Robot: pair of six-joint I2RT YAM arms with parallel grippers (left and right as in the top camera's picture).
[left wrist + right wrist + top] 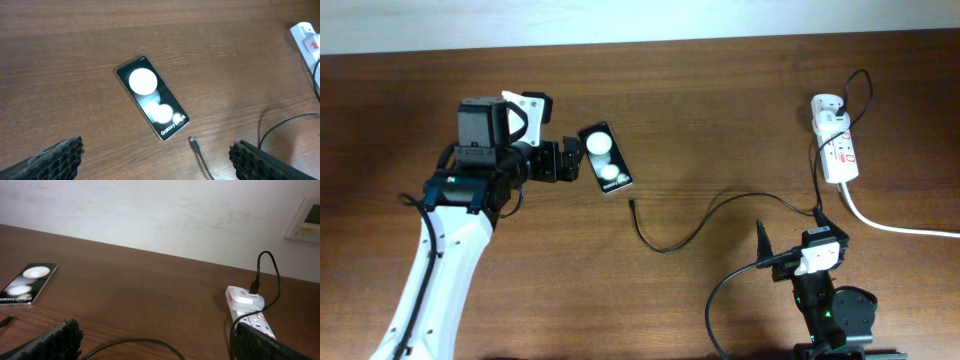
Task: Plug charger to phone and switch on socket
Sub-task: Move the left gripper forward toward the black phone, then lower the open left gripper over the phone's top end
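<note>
Overhead view: on the left, the left gripper [574, 160] is hovering over a brown wooden table [720, 90], its fingers standing wide apart and holding nothing. The phone [605, 158] is lying flat and screen up just ahead of its fingertips, turned at a slant. In the left wrist view the phone [152, 97] is sitting ahead of the gripper, between the lines of its two fingers [62, 157], with two white round spots glowing on the glass. The charger [692, 228] is curling across the table. Its connector tip [632, 204] is resting near the phone's closer end, not touching it. The cable is running rightward toward the right gripper [790, 230], whose fingers are also spread wide around nothing. The cable seems to be passing beside its right finger, though the view is cluttered there. Ahead and to the right of that gripper, the socket [842, 152] is lying with the white plug adapter [825, 105] sitting in its far end.
</note>
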